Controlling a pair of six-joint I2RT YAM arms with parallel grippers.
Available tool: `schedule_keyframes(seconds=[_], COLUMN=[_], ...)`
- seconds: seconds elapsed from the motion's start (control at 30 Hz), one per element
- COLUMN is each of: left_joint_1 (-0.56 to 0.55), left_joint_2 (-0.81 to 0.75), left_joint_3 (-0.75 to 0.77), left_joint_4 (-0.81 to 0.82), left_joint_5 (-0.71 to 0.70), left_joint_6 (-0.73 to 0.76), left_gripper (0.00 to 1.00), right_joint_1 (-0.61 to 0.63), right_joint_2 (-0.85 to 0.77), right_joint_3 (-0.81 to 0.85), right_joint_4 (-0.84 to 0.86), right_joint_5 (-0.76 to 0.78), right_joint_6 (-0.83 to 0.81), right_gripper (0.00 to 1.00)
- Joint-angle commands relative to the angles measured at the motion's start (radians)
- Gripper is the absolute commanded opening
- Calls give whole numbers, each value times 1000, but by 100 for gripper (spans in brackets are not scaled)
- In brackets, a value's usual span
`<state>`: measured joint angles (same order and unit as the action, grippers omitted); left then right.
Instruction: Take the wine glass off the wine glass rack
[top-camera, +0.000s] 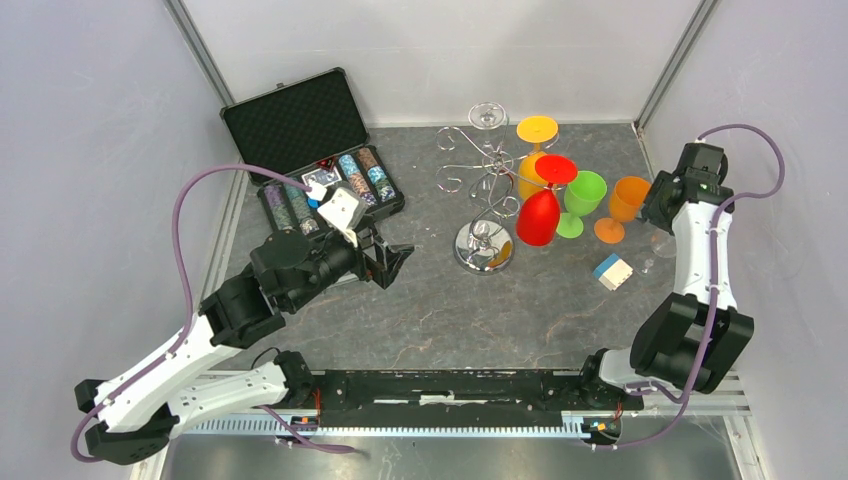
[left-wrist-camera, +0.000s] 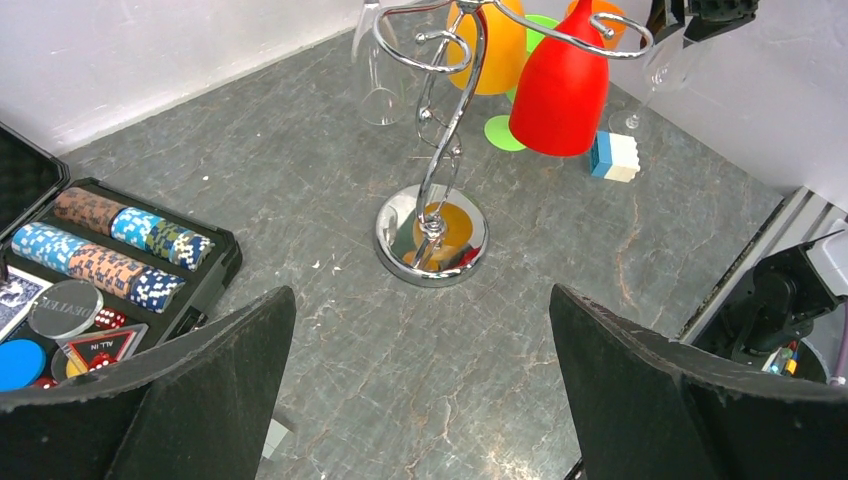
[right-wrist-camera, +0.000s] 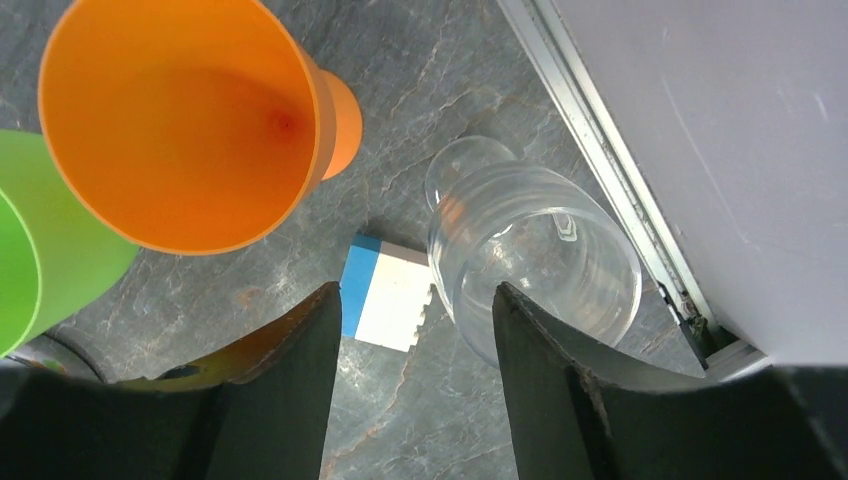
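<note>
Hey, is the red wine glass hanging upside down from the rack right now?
Yes, in the left wrist view the red wine glass hangs bowl down from a hook arm of the wine glass rack.

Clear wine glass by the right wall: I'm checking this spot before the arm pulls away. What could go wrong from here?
1. The clear wine glass stands very near one finger of the open right gripper; a sideways pull-away could clip and topple it.
2. It has the table's edge rail on one side and the orange glass on the other, with a blue-and-white block alongside; a nudge might knock them together.
</note>
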<state>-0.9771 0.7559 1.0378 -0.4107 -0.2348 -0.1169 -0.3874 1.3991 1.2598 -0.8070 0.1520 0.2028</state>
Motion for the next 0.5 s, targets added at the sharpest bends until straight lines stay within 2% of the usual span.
schedule_keyframes(seconds=[0.0, 0.47], left_joint_1=[1, 0], left_joint_2=[28, 40], left_joint_3=[47, 59], left_joint_4=[9, 19], left_joint_5=[-16, -42], left_joint_6=[36, 21], left_gripper=[100, 100], right_joint_1=[-3, -2], right_joint_2=[-41, -143], right_joint_3=[43, 81], right_joint_4=[58, 62], right_joint_5=[43, 75], right_joint_6=[-1, -15], right_gripper=[62, 64])
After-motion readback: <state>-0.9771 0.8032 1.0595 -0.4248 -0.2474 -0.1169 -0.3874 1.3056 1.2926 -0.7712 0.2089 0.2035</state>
